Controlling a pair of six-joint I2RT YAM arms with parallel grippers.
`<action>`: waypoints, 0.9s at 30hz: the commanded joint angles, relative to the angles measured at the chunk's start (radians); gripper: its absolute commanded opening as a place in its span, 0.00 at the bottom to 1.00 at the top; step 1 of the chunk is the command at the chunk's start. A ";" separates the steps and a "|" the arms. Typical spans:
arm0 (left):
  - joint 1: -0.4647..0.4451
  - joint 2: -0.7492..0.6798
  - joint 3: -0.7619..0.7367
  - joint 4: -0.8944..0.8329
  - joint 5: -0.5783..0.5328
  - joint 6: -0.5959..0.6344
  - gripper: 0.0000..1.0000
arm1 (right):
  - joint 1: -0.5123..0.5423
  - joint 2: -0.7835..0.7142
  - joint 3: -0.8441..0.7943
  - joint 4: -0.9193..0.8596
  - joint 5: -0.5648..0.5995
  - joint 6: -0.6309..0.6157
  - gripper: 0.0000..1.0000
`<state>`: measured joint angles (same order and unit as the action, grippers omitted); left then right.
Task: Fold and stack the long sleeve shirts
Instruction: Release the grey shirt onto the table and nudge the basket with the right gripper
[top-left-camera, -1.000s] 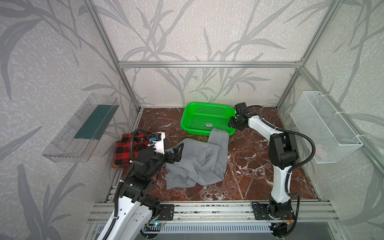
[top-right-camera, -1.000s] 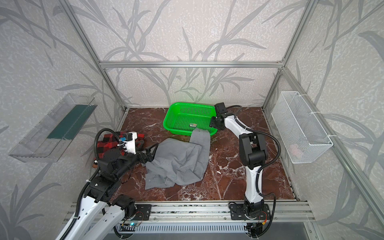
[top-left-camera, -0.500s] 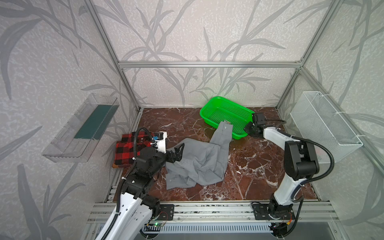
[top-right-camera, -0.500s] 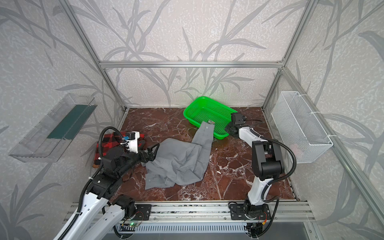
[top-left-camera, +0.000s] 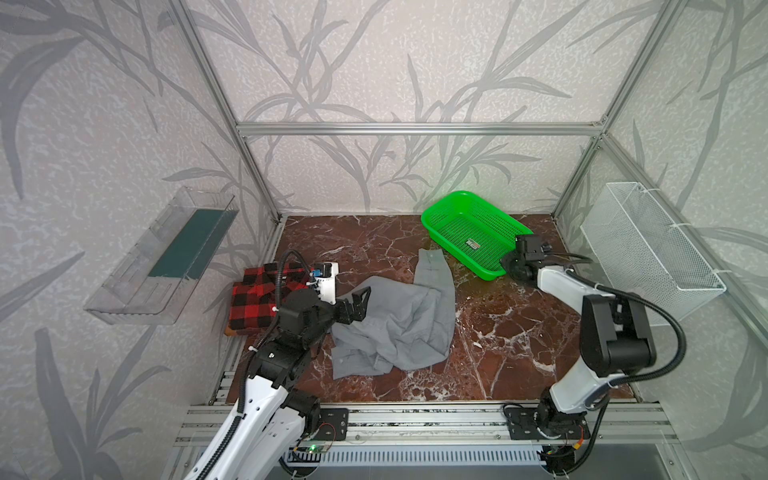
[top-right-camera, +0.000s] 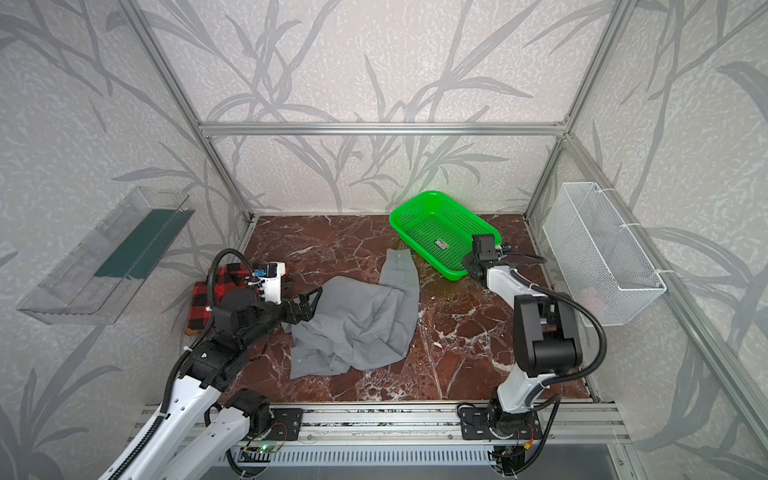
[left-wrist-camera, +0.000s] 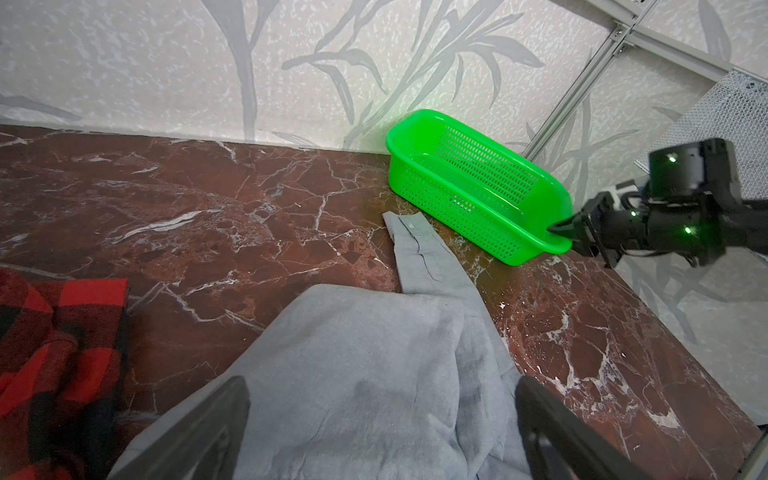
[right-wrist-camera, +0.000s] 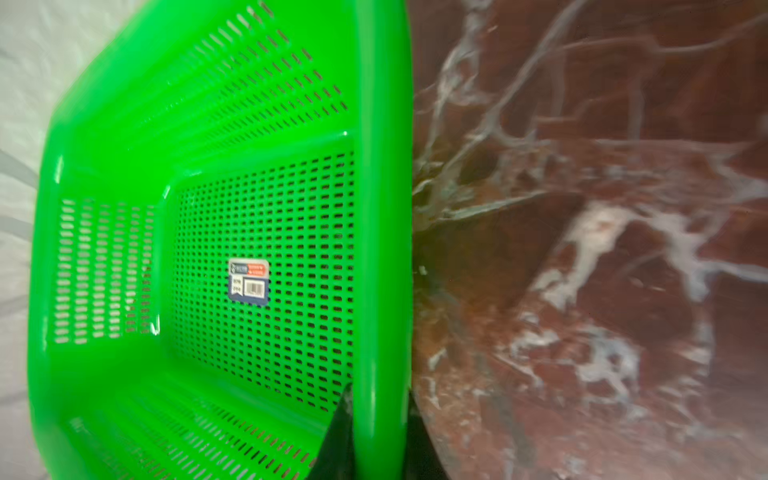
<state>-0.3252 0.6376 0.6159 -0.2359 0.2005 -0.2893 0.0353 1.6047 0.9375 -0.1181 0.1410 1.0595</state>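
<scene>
**Right gripper clamps basket rim, grey shirt unfolded**

Mid-table, the grey shirt lies crumpled, with the plaid shirt bundled by the left wall. This looks like clearing the green basket aside. Next, spread the grey shirt flat. The left gripper hovers over its edge, jaws spread and empty.

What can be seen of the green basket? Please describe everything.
The green basket is a rectangular tray of glossy green plastic, with perforated walls and floor and a smooth rolled rim. It holds nothing but a small barcode sticker on its floor. It sits at an angle on the marble table, near the back wall. The right gripper pinches its rim at one short end.
</scene>
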 joint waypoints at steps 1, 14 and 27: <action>-0.002 -0.007 0.031 -0.028 -0.013 0.011 0.99 | -0.140 -0.187 -0.142 -0.114 0.150 0.147 0.00; -0.002 -0.020 0.030 -0.036 -0.022 0.021 0.99 | -0.129 -0.166 -0.182 -0.047 0.074 0.162 0.00; -0.002 -0.025 0.034 -0.054 -0.028 0.035 0.99 | -0.123 -0.203 -0.255 0.021 0.118 0.438 0.00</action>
<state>-0.3256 0.6182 0.6182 -0.2779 0.1818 -0.2794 -0.0917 1.4281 0.7147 -0.0235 0.2272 1.3758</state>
